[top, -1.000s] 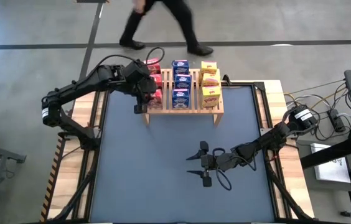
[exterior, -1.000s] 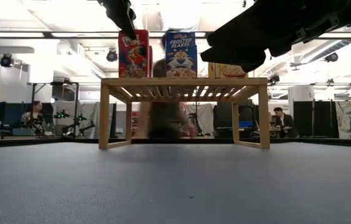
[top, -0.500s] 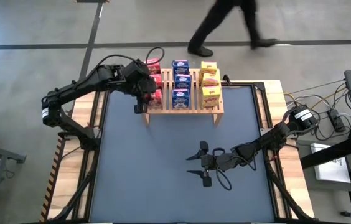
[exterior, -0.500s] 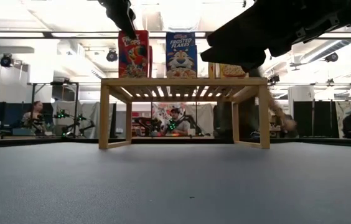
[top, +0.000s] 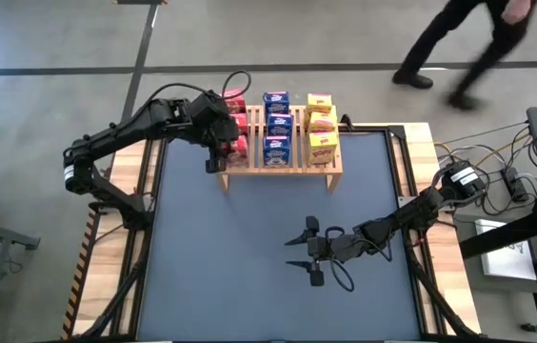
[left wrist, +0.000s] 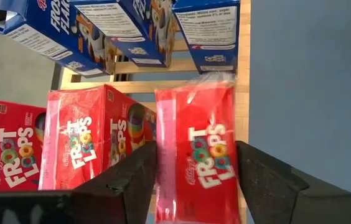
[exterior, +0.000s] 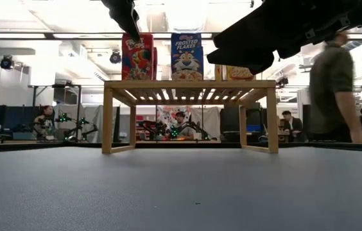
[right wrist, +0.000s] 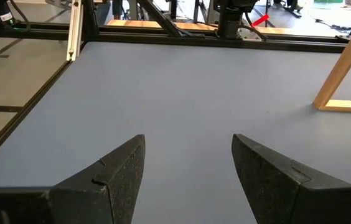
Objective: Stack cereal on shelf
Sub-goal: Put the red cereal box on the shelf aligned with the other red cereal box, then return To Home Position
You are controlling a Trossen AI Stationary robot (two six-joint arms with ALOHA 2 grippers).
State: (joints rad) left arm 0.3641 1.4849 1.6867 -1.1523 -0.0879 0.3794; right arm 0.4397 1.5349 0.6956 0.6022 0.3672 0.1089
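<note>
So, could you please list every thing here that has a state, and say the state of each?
Left claw: around the front red box, fingers on both sides.
Front red box: upright on the shelf.
Shelf: standing, holding red, blue and yellow rows.
Blue boxes: upright, in a row.
Yellow boxes: on the shelf.
Right claw: open, empty, over the mat.

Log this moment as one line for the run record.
left gripper: at front red cereal box on shelf, fingers either side | right gripper: open, above mat, idle | boxes: all on shelf
</note>
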